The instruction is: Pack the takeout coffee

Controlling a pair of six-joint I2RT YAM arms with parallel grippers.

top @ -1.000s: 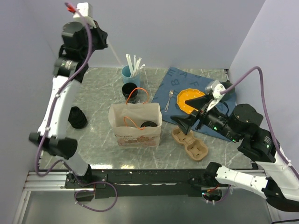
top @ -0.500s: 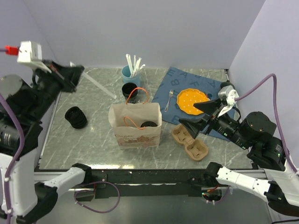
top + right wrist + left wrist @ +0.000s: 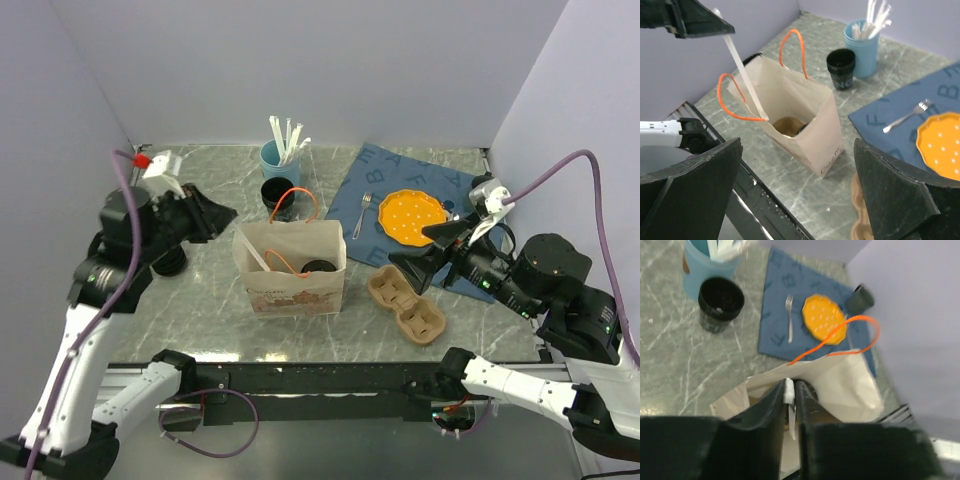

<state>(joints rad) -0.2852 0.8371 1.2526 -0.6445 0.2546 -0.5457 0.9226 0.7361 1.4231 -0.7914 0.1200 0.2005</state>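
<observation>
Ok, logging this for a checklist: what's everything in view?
paper bag: one, tan, centre
dark round thing: one, inside bag, unidentifiable
wrapped straw: one, white, leaning into bag
straw cup: one, light blue, back
lidless cup: one, black, before straw cup
black object: one, left, partly hidden
placemat: one, blue, right
plate: one, orange, on placemat
fork: one, silver, on placemat
mug: one, grey-green, placemat's corner
cup carrier: one, brown, right of bag
left gripper: black, straw between fingers
right gripper: black, open, over placemat

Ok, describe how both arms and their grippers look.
Left arm and right arm match: white links, black joints, a purple cable along each. Left gripper and right gripper are black, with wedge-shaped fingers; a red tab marks the left wrist.
</observation>
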